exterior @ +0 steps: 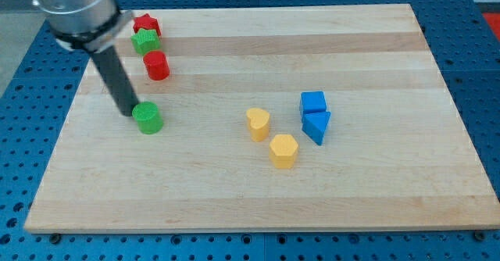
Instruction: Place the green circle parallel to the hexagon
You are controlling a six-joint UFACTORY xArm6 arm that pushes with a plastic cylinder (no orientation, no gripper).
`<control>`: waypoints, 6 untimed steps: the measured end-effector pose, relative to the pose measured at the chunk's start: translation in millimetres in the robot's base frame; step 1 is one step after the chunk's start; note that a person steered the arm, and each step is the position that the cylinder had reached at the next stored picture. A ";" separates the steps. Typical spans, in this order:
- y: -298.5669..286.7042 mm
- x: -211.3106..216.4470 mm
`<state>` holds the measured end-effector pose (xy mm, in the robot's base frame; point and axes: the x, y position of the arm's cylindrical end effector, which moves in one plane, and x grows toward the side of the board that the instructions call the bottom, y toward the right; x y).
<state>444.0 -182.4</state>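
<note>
The green circle (147, 118) lies at the board's left-middle. My tip (129, 113) rests on the board right at the circle's left edge, seemingly touching it. The yellow hexagon (284, 150) lies well to the right and a little lower, near the board's middle. The rod leans up to the view's top left, where the arm's grey body fills the corner.
A red star (146, 24), a green star (144, 41) and a red rounded block (156, 65) stand in a column above the green circle. A yellow heart (258, 123) sits up-left of the hexagon. A blue cube (313, 103) and a blue triangle (316, 126) sit to its right.
</note>
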 end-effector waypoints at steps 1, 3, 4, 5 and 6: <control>43.2 25.2; 63.4 46.5; 20.3 51.2; 30.5 64.6; 73.2 64.6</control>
